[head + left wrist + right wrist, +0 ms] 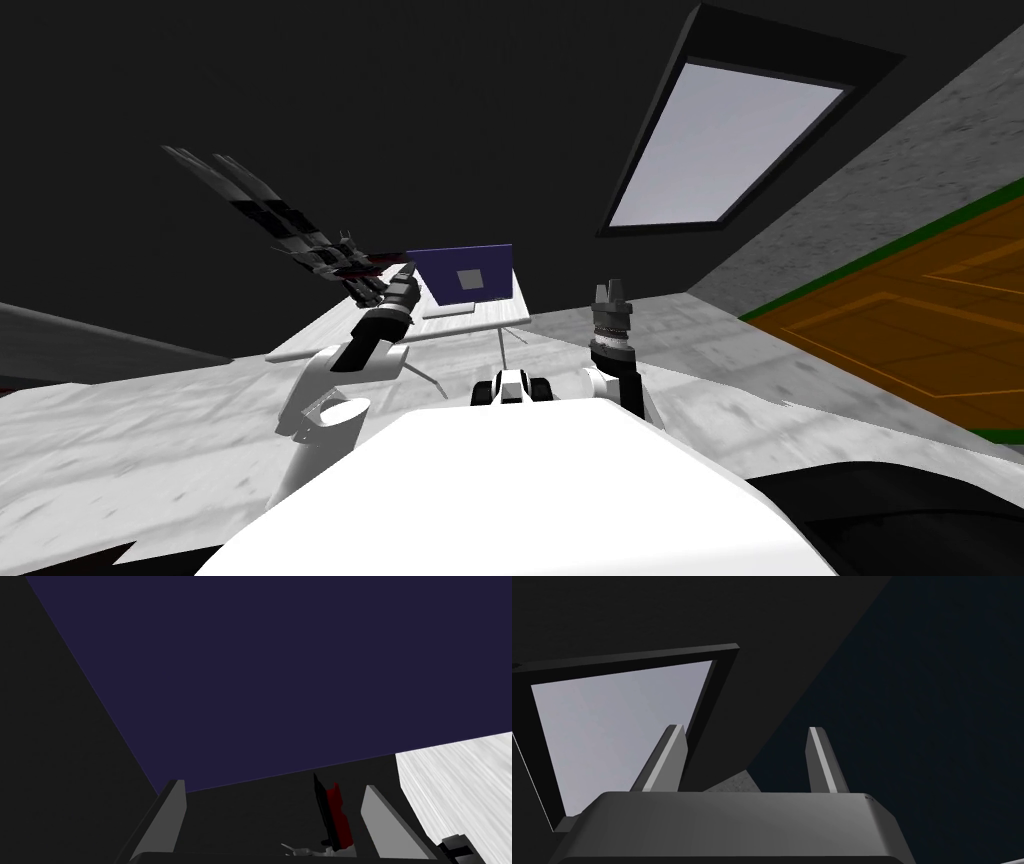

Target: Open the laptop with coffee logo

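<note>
The raised laptop lid (pixel 280 676) stands close before the left pincer (pixel 273 785).

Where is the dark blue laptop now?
In the head view the dark blue laptop sits ahead on the white table, lid raised, with the left gripper at its left edge.

The grey square (pixel 470 278) on the laptop (pixel 445 262) is too small to read as a logo. Whether the left gripper (pixel 405 269) touches the laptop's edge is too small to tell.

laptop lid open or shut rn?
Open: the laptop has its purple lid standing up off the base on the table; left claw sits open at its edge.
</note>
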Motion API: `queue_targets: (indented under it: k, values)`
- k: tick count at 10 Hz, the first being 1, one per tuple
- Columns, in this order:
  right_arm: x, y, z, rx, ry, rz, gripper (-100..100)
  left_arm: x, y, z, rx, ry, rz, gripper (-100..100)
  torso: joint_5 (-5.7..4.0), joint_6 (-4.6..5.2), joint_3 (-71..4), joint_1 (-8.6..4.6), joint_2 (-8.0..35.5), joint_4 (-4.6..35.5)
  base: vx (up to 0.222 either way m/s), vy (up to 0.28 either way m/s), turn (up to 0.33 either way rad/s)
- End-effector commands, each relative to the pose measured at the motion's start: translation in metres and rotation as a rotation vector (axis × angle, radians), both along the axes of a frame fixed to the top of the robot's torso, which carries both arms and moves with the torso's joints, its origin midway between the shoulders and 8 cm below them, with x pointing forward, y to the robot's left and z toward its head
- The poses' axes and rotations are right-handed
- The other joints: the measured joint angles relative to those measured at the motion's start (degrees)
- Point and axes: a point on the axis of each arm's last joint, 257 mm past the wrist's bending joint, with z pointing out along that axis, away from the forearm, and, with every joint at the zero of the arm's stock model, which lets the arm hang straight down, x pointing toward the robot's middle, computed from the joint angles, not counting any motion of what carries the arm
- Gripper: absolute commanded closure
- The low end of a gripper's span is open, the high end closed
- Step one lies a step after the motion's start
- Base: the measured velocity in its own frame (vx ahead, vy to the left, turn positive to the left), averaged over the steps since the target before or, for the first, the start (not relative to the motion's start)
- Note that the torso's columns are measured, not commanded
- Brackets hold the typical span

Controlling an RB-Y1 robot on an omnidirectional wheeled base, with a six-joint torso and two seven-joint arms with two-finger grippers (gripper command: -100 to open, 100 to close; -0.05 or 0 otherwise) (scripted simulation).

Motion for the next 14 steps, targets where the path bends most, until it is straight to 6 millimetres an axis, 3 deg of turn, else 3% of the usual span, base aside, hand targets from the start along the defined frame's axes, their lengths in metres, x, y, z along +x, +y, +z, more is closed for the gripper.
queue_targets:
  k: [1,6,8,12,13,14]
  values:
    - [0.0,0.0,0.0,0.0,0.0,0.0,0,0.001,0.01,0.002,0.017,0.032,0.03,-100,0.0,0.0,0.0,0.0,0.0,0.0,-0.004,-0.004,-0.059]
    - [0.0,0.0,0.0,0.0,0.0,0.0,0,-0.003,0.016,0.019,0.051,0.05,0.063,-100,0.0,0.0,0.0,0.0,0.0,0.0,-0.003,-0.003,-0.04]
    - [0.0,0.0,0.0,0.0,0.0,0.0,0,-0.009,0.01,0.035,0.066,0.028,0.058,-100,0.0,0.0,0.0,0.0,0.0,0.0,-0.002,-0.002,-0.029]
    - [0.0,0.0,0.0,0.0,0.0,0.0,0,-0.014,0.01,0.038,0.063,0.032,0.06,-100,0.03,0.0,-0.2,0.1,-0.3,-0.1,0.065,0.019,-0.005]
    - [0.0,0.0,0.0,0.0,0.0,0.0,0,-0.01,0.011,0.033,0.063,0.034,0.06,100,0.06,0.04,-0.1,0.05,-0.1,-0.1,-0.068,-0.019,0.013]
    - [0.0,0.0,0.0,0.0,0.0,0.0,0,-0.012,0.01,0.044,0.065,0.017,0.059,100,0.2,0.01,0.1,0.04,0.1,-0.3,-0.04,-0.012,-0.001]
